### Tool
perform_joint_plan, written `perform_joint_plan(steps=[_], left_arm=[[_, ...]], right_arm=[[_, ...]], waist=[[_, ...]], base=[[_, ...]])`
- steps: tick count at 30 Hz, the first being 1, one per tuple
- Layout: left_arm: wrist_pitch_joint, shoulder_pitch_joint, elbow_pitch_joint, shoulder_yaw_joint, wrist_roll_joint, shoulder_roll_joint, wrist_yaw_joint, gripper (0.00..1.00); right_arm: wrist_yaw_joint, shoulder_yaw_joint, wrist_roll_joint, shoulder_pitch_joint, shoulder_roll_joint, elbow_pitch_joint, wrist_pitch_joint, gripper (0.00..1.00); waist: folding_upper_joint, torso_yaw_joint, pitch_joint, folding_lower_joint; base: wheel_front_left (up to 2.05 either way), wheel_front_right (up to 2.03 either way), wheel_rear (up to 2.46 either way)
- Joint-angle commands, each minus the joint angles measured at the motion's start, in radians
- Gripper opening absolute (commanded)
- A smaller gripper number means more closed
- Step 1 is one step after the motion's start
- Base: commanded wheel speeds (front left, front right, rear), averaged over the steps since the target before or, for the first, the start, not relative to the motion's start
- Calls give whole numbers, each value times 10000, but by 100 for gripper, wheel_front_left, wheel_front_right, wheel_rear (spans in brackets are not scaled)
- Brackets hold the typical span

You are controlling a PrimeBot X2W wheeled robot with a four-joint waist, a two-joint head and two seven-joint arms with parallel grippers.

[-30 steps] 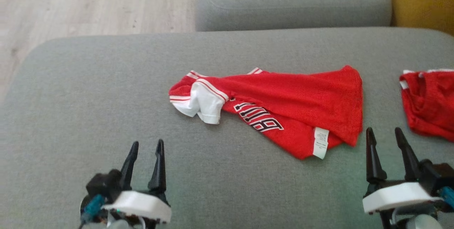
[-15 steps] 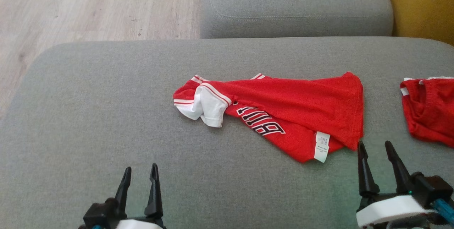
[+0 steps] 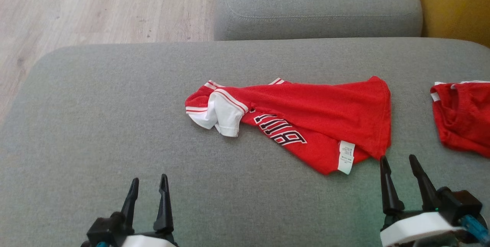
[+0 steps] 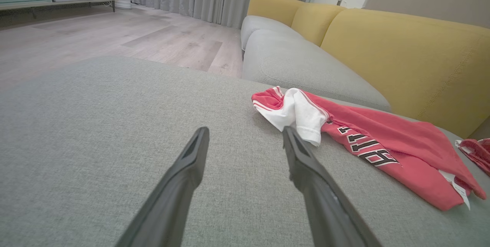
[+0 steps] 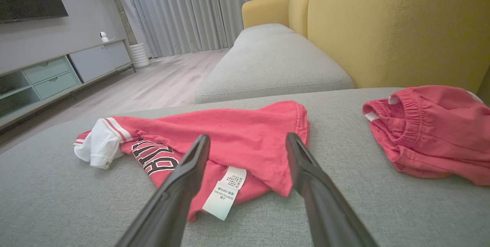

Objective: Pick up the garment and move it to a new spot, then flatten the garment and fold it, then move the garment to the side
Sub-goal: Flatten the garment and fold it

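Observation:
The garment (image 3: 306,115) is a red jersey with white sleeves and black-and-white lettering, lying crumpled and partly folded over in the middle of the grey cushion (image 3: 115,124); a white care label sticks out at its near edge. It also lies ahead and to the right in the left wrist view (image 4: 383,143) and straight ahead in the right wrist view (image 5: 229,136). My left gripper (image 3: 147,185) stands open and empty at the lower left, well short of the jersey. At the lower right my right gripper (image 3: 398,162) is open and empty, its tips just below the jersey's near right corner.
A second red garment (image 3: 461,118), shorts with an elastic waist, lies at the cushion's right edge. Another grey seat cushion (image 3: 317,5) sits beyond, with the yellow backrest (image 3: 455,2) to the right. Wooden floor (image 3: 95,5) lies off the cushion's far left.
The camera has tilted, so the whole picture sits lower than a second ago. Both grippers have drawn back toward the picture's bottom edge, still open. The jersey lies unchanged.

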Motion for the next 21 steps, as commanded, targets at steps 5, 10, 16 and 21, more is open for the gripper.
perform_joint_plan(steps=[5, 10, 16, 21], left_arm=[[-36, -437, -292, 367, -12, 162, 80, 100], [-24, -448, -287, 343, -13, 192, 125, 100], [-30, -475, -291, 305, 2, 215, 147, 100], [-4, -528, -384, 279, -7, 216, 174, 100]], right_arm=[[67, 266, -4, -304, -62, -260, -125, 100], [67, 255, -30, -305, -62, -251, -128, 100], [67, 282, -62, -306, -62, -252, -128, 100], [67, 334, -106, -332, -62, -302, -115, 100]], waist=[[0, 20, 9, 0], [0, 36, 64, 0], [0, 26, 136, 0], [0, -44, 285, 0]], base=[[0, 0, 0], [0, 0, 0], [0, 0, 0], [0, 0, 0]])
